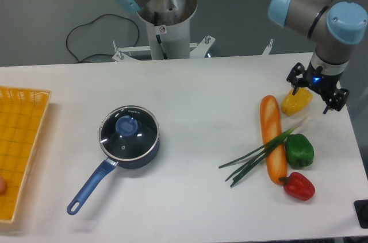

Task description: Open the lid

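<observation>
The lid (138,139), a round glass disc with a metal rim and a blue centre knob (126,126), sits closed on the dark blue saucepan (148,155) at the table's centre left. The pan's long blue handle (89,186) points toward the front left. My gripper (315,91) is far to the right, near the table's right edge, hovering over a yellow pepper (295,103). Its fingers stand apart and hold nothing. It is well away from the lid.
A yellow basket (20,139) lies at the left edge. On the right lie a baguette (272,137), green onions (256,155), a green pepper (300,150) and a red pepper (298,185). The robot base (167,24) and a cable stand behind the table.
</observation>
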`<state>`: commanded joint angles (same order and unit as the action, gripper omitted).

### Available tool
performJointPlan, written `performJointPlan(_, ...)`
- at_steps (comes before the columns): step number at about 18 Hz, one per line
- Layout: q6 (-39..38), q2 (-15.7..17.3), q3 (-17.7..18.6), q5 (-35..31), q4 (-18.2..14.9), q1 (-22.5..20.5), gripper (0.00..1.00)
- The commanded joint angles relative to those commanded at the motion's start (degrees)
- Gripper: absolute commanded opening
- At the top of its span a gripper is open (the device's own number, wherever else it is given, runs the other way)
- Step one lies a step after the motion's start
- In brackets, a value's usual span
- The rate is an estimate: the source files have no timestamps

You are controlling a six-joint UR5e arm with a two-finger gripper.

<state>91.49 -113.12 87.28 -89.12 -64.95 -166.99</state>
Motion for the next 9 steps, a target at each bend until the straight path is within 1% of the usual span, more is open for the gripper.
performJointPlan(9,0.0,0.4,0.5,0.1,0.0,0.5,1.00)
